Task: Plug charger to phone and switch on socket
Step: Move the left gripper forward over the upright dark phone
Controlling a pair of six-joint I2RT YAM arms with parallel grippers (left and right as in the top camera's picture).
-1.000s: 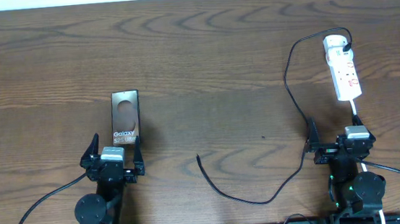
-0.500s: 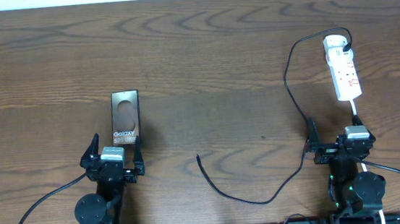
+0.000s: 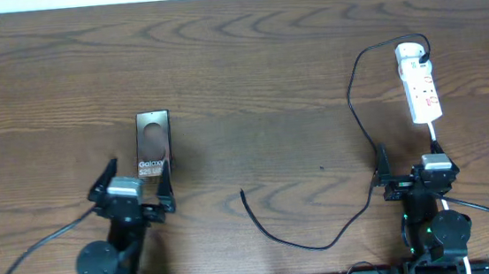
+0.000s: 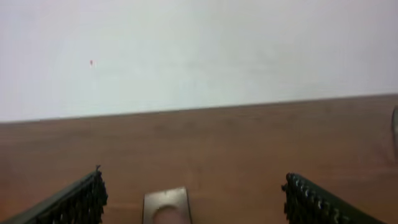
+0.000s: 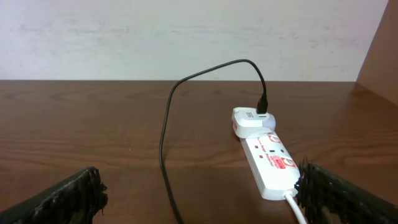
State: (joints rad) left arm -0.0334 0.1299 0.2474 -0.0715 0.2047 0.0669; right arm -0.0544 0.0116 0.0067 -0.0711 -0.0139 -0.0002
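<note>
The dark phone (image 3: 154,143) with white "Galaxy" lettering lies flat at the table's left; its far end shows in the left wrist view (image 4: 165,204). My left gripper (image 3: 131,184) is open, just in front of the phone's near end, fingers either side. The thin black charger cable (image 3: 353,92) runs from the white socket strip (image 3: 419,86) down to its free plug tip (image 3: 243,192) at centre front. My right gripper (image 3: 409,162) is open and empty, just in front of the socket. In the right wrist view the cable (image 5: 164,140) and socket (image 5: 267,155) lie ahead.
A white cord (image 3: 434,132) leaves the socket's near end toward the right arm. A white wall (image 5: 186,37) stands behind the table's far edge. Bare wooden table (image 3: 257,74) lies between phone and socket.
My left arm has risen slightly and its gripper is still at the phone's near end. The right arm, cable and socket have not moved.
</note>
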